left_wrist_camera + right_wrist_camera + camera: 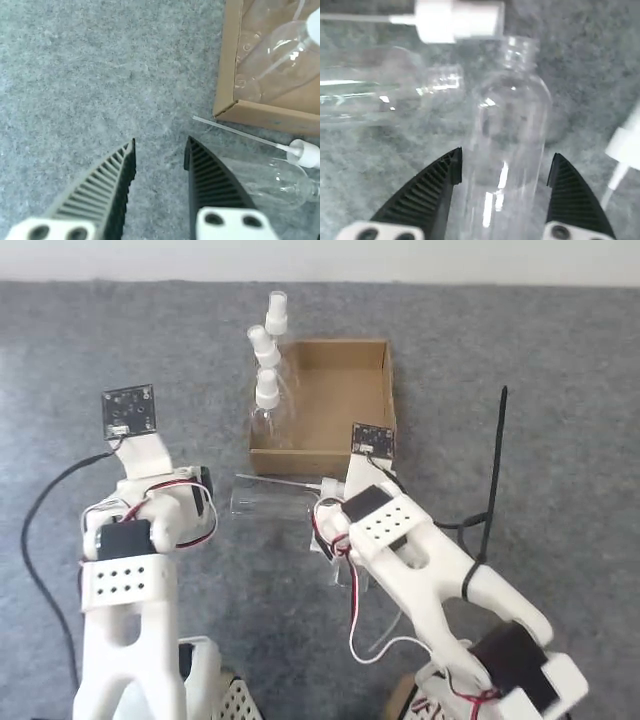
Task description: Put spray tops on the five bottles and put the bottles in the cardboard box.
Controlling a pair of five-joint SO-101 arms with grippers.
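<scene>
Three clear bottles with white spray tops [267, 390] stand along one side of the cardboard box [340, 400]. On the carpet in front of the box lie an uncapped clear bottle [265, 502] and a loose spray top [305, 152] with its thin tube. My right gripper [502, 175] is open, one finger on each side of another uncapped clear bottle [512, 125] that lies on the carpet. A spray top [455, 20] lies just past that bottle's neck. My left gripper [159, 155] is open and holds nothing, over bare carpet near the box corner [232, 102].
Another white spray top [625, 145] lies beside the straddled bottle. A black cable tie [495, 470] sticks up from the right arm. Grey carpet [120, 330] covers the table, with free room left of the box.
</scene>
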